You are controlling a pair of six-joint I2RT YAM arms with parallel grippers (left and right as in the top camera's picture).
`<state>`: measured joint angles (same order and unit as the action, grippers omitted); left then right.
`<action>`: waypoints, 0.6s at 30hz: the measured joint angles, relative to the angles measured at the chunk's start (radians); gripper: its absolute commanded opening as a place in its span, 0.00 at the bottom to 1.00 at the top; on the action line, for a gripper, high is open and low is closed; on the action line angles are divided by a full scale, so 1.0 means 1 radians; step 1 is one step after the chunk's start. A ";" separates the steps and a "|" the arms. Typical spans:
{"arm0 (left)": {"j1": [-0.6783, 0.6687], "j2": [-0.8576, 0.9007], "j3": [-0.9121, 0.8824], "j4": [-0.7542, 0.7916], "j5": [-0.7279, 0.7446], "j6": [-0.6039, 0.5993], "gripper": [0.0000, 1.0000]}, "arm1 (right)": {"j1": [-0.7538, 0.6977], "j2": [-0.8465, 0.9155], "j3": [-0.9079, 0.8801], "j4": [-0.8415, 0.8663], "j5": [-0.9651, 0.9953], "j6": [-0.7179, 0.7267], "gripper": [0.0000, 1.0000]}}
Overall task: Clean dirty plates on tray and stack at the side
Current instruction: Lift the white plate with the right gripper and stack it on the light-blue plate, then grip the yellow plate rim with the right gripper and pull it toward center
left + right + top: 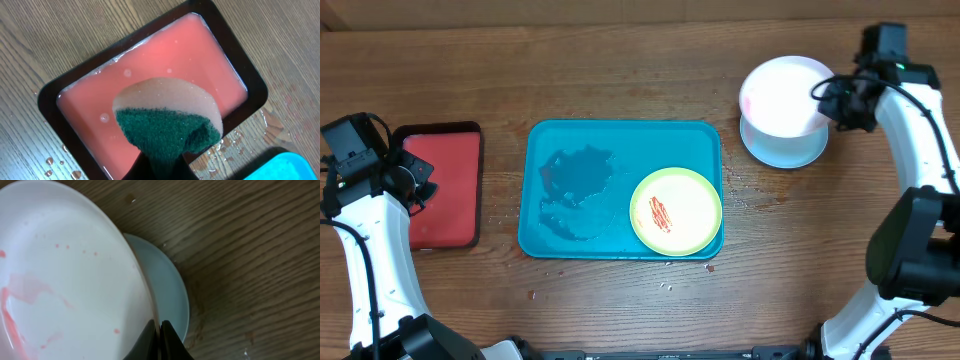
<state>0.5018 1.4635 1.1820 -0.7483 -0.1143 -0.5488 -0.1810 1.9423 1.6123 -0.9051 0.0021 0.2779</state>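
Overhead, the right pincer (832,100) is clamped on the rim of the white plate (782,92), holding it tilted over the light blue plate (785,148), which lies on the bench (620,60) right of the teal tray (545,145); whether the two plates touch cannot be told. The yellow-green plate (676,210) lies flat in the tray's right end with a red smear at its middle, well apart from both pincers; the tray's left half shows dark wet patches. The right wrist view adds what the overhead view washes out: thin black fingertips (150,342) pinching the white plate's edge, and pink streaks and specks across its face. The left wrist view shows the left pincer (160,167) shut on a sponge (167,120), green scouring face and tan side, above the pinkish liquid in a black tray (240,65), with droplets on the bench beside it; from overhead the sponge is hidden under the wrist. The right arm (920,230) comes up from the near right edge, bends, and turns its wrist left toward the plates; the left arm (375,250) comes up along the left edge, its wrist turned right over the black tray.
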 measured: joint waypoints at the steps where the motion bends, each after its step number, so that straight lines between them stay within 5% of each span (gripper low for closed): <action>1: 0.000 0.000 0.000 0.000 0.002 0.000 0.04 | -0.015 0.001 -0.020 0.022 -0.011 0.009 0.14; 4: 0.000 0.000 0.000 0.000 0.005 0.000 0.04 | -0.041 0.003 -0.069 0.052 -0.038 0.026 0.21; 7: 0.000 0.000 0.000 0.000 0.008 0.000 0.04 | -0.040 0.004 -0.099 0.065 -0.055 0.046 0.42; 13: 0.000 0.000 0.000 0.000 0.023 -0.002 0.04 | -0.019 0.004 -0.115 0.068 -0.196 -0.004 0.52; 18: 0.000 0.000 0.000 0.000 0.029 -0.002 0.04 | 0.045 0.004 -0.115 0.058 -0.441 -0.204 0.63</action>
<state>0.5018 1.4635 1.1820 -0.7486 -0.0856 -0.5510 -0.1360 1.9465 1.4971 -0.8474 -0.4389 0.0742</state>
